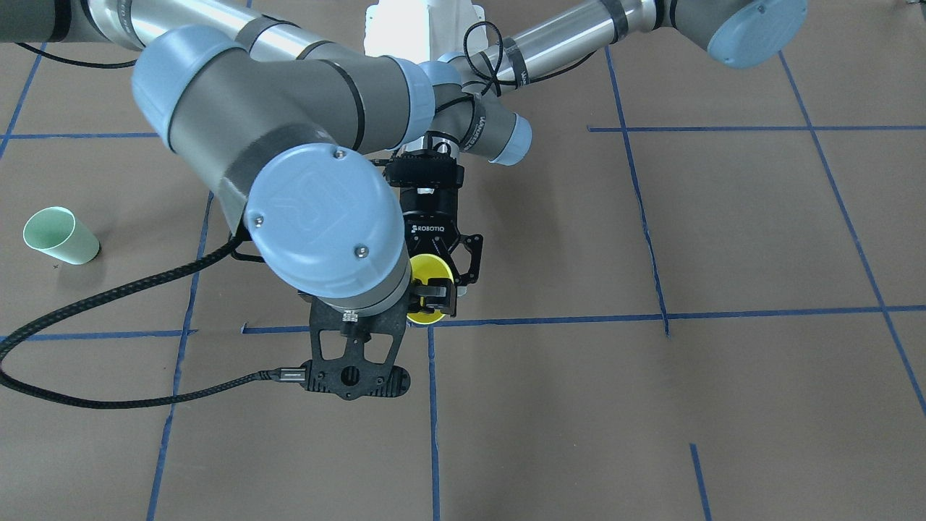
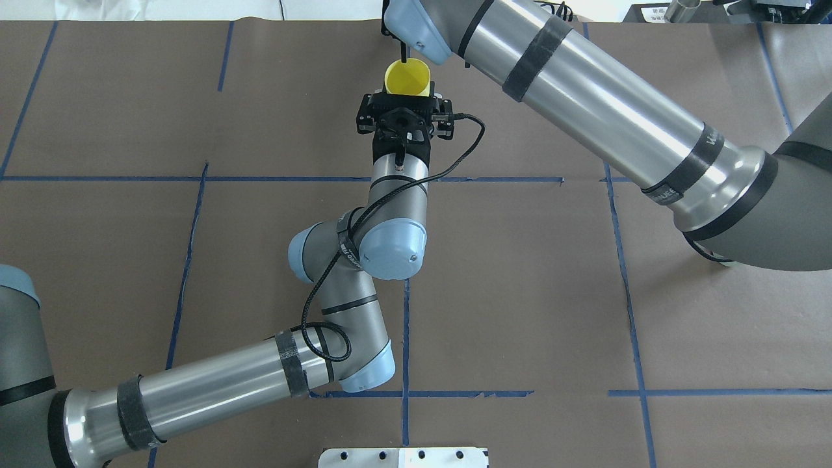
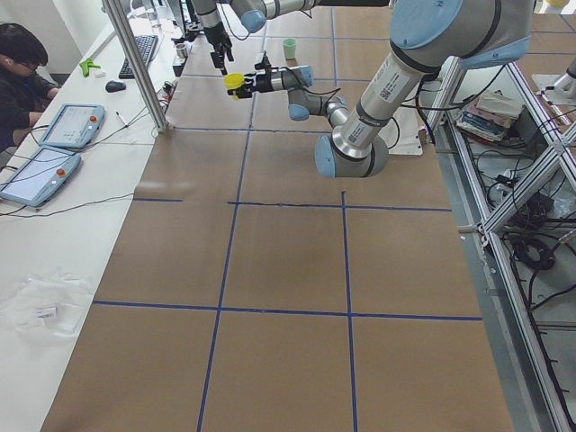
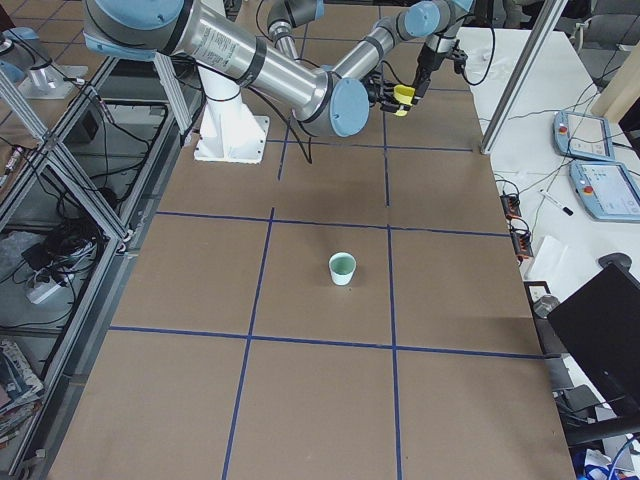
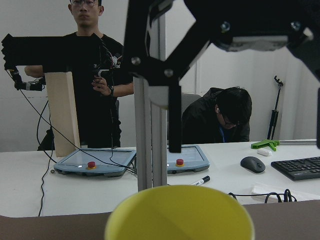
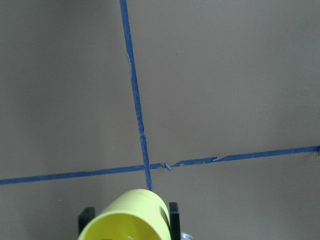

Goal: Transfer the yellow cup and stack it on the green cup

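Note:
My left gripper (image 2: 407, 97) is shut on the base of the yellow cup (image 2: 407, 78) and holds it level above the table, mouth pointing up. The cup also shows in the front view (image 1: 425, 288) and at the bottom of the left wrist view (image 5: 180, 215). My right gripper (image 2: 403, 53) hangs down at the cup's rim. In the left wrist view its fingers (image 5: 174, 120) stand wide apart, open, not closed on the cup. The green cup (image 1: 58, 235) stands upright and alone on the table, far out on my right side (image 4: 342, 268).
Blue tape lines (image 1: 432, 405) divide the brown table. The right arm's wrist (image 1: 289, 166) hides much of the front view. A metal post (image 3: 135, 63) stands at the table's far edge. Operators (image 3: 22, 72) and tablets (image 4: 600, 160) are at the white side desk.

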`<action>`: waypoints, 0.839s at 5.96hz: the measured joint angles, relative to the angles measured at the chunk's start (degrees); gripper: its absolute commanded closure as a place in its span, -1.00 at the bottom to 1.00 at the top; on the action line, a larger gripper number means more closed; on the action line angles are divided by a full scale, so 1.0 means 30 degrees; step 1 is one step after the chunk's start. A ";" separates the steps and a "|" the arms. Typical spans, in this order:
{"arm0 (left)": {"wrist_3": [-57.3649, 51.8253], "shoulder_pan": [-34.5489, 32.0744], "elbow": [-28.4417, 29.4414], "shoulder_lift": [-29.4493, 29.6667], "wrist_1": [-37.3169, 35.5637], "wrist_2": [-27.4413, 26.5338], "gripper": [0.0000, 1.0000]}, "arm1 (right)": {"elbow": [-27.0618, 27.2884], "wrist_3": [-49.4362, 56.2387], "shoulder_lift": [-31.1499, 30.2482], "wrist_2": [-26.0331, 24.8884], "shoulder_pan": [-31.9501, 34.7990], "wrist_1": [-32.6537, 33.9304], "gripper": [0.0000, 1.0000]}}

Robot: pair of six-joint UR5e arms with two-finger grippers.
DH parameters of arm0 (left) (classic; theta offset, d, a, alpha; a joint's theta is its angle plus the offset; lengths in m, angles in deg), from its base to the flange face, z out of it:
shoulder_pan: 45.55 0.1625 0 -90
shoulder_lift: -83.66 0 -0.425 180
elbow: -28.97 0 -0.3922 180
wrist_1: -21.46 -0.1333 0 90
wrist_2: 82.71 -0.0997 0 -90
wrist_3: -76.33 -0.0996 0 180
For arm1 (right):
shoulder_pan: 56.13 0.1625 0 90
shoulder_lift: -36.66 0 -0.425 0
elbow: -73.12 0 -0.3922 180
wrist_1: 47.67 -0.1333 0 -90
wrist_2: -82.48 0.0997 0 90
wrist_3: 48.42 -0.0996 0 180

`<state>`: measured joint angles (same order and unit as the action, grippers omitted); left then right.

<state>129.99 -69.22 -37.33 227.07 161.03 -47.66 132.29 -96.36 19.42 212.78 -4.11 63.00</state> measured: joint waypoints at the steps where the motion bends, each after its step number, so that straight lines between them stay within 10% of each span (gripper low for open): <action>1: 0.0008 -0.0004 0.0006 -0.0014 0.0008 0.0005 0.08 | 0.0055 0.0094 0.0000 -0.0277 -0.0240 -0.0003 -0.90; 5: 0.0039 -0.0020 0.0003 -0.0023 0.0029 0.0028 0.08 | 0.0169 0.0661 -0.0239 -0.0418 -0.0560 -0.0004 -0.53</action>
<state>130.11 -69.28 -37.32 227.01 161.12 -47.57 132.79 -94.38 18.70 211.53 -5.79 62.98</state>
